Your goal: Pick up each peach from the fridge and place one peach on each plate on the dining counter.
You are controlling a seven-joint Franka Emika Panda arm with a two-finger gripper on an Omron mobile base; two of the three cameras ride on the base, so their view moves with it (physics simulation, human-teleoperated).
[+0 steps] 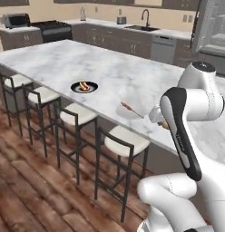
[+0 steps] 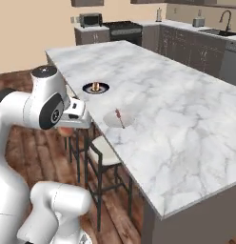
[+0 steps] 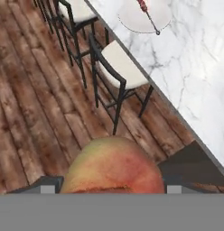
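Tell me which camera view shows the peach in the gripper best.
The hand view: the peach fills the lower middle, between the gripper fingertips, its red and yellow skin plain. In the left base view just a sliver of it peeks from behind the arm. In the right base view a pinkish bit shows under the hand.

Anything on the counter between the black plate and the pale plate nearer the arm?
No. In the left base view, bare marble of the dining counter lies between the black plate and the pale plate.
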